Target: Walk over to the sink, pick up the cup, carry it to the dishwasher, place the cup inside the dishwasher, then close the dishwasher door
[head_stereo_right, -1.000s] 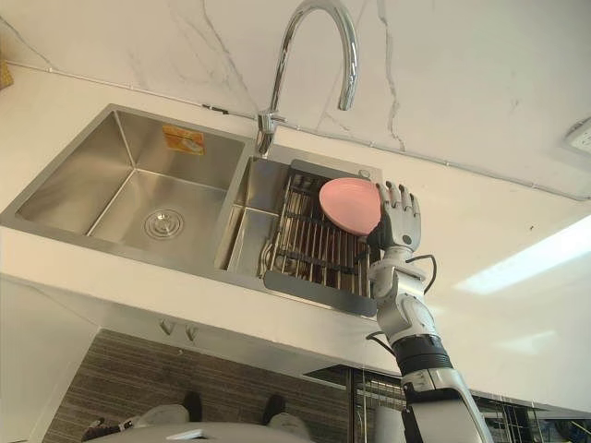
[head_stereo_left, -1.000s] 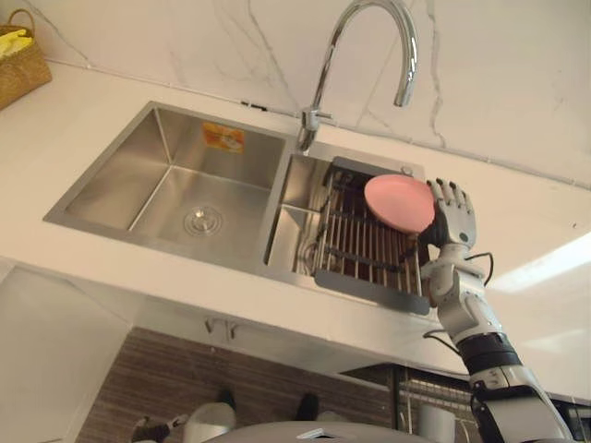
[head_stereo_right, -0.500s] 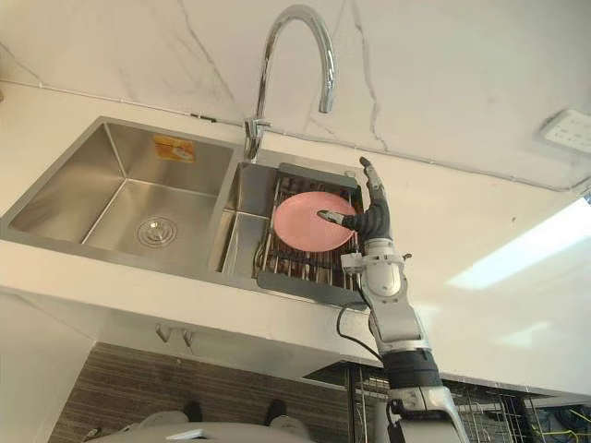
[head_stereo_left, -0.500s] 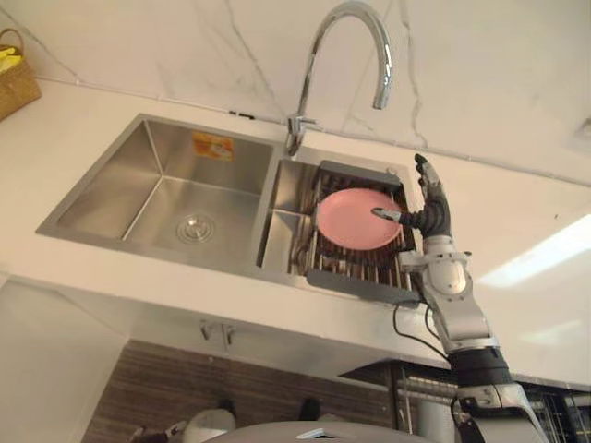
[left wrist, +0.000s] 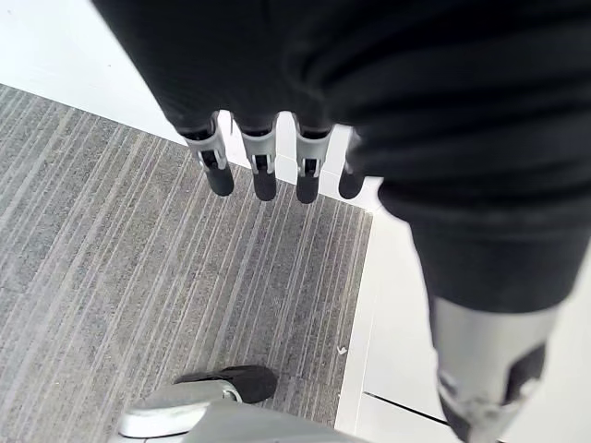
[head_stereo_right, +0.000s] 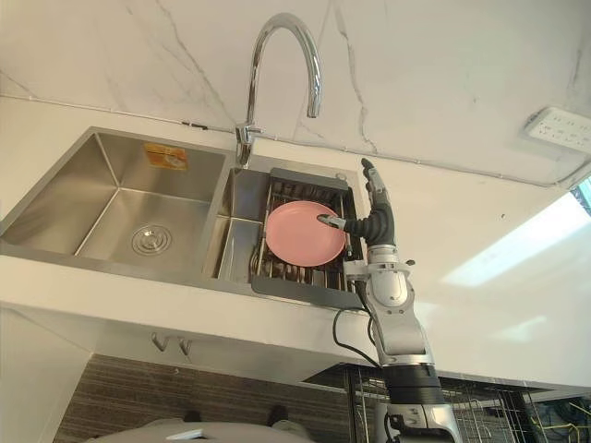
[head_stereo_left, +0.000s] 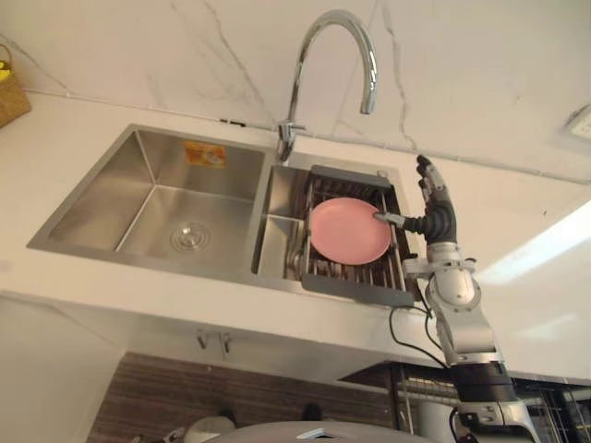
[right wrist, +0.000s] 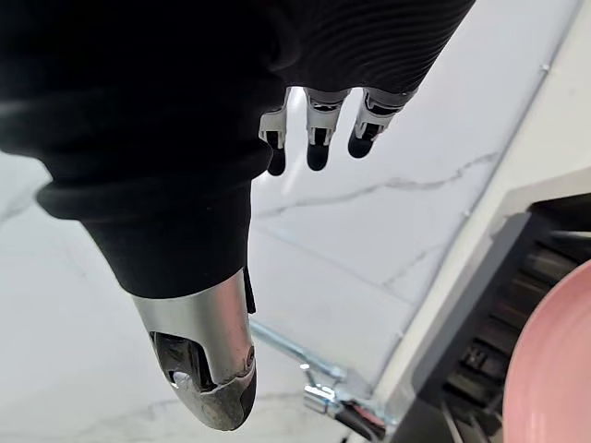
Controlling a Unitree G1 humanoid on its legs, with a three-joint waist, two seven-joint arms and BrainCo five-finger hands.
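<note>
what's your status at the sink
Right hand open, thumb at the pink plate rim; left hand open, idle. Plate lies on the sink rack, not gripped. Faucet arches above.

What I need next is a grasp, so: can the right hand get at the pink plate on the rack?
Probably yes. The right hand is open beside the pink plate, its thumb at the plate's rim, and nothing stands between them on the rack.
</note>
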